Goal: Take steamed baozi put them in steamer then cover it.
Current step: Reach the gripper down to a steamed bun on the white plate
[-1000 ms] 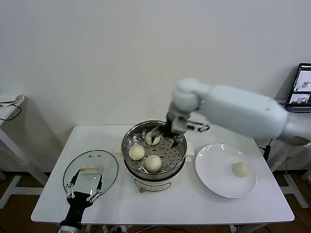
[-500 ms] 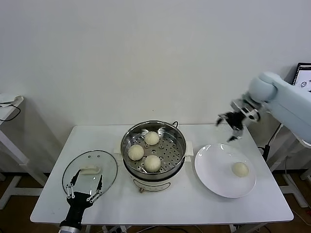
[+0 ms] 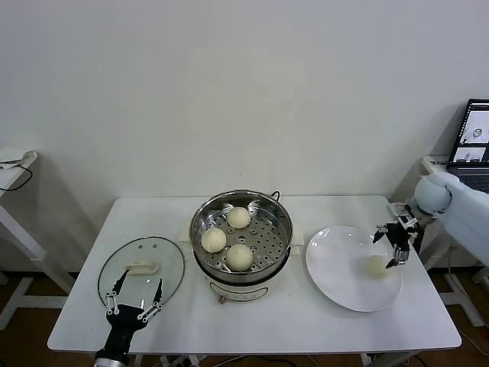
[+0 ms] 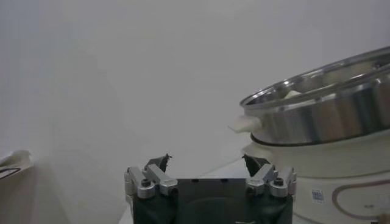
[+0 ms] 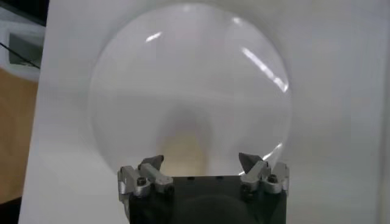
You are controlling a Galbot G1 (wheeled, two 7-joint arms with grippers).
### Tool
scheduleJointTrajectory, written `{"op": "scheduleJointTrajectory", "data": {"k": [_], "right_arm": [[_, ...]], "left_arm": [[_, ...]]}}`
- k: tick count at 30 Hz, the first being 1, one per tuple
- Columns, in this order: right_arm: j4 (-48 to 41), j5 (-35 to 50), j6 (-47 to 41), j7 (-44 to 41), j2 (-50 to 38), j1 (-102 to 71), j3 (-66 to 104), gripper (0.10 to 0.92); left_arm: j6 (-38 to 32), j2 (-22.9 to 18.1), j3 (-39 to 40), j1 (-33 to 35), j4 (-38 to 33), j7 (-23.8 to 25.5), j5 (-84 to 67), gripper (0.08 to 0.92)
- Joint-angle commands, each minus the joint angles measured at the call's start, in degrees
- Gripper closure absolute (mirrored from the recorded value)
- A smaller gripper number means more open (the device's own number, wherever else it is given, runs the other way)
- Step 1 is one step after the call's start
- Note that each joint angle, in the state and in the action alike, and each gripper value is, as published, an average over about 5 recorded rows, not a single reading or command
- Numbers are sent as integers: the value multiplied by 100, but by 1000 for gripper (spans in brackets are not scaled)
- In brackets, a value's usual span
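The shiny steel steamer (image 3: 200,222) stands mid-table with three cream-white baozi (image 3: 239,217) (image 3: 214,239) (image 3: 240,257) on its perforated tray. It also shows in the left wrist view (image 4: 323,109). A fourth baozi (image 3: 376,266) lies on the white plate (image 3: 340,267) at the right. My right gripper (image 3: 396,246) hovers open and empty just above that baozi. The right wrist view shows the plate (image 5: 122,79) and a blurred baozi (image 5: 183,149) between the open fingertips. The glass cover (image 3: 172,264) with its cream handle (image 3: 141,267) lies flat at the left. My left gripper (image 3: 134,303) is open at the cover's near edge.
A laptop (image 3: 474,145) stands on a side table at the far right. A second white table (image 3: 11,172) with a cable stands at the far left. The table's front edge (image 3: 252,348) runs just below the plate and the cover.
My right arm left the steamer, where a third baozi now lies, swung right across the table and came down over the baozi on the plate. The left arm has not moved.
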Motion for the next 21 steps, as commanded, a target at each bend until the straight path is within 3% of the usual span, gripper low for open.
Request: {"op": "scheduleJointTrajectory", "data": {"k": [1,9,21], "right_arm": [[-309,-215,-132,362,19,-538,250,203],[-444,-166,-165,466,177,-686,472,211],[-346,-157,-187,397,186,-542,424,366]], "left_arm": [[2,7,-13,5,-10,0,16,177],[2,3,-22,17,-36,6,11,177],[15,1,-18,15,-53,2,4,177]]}}
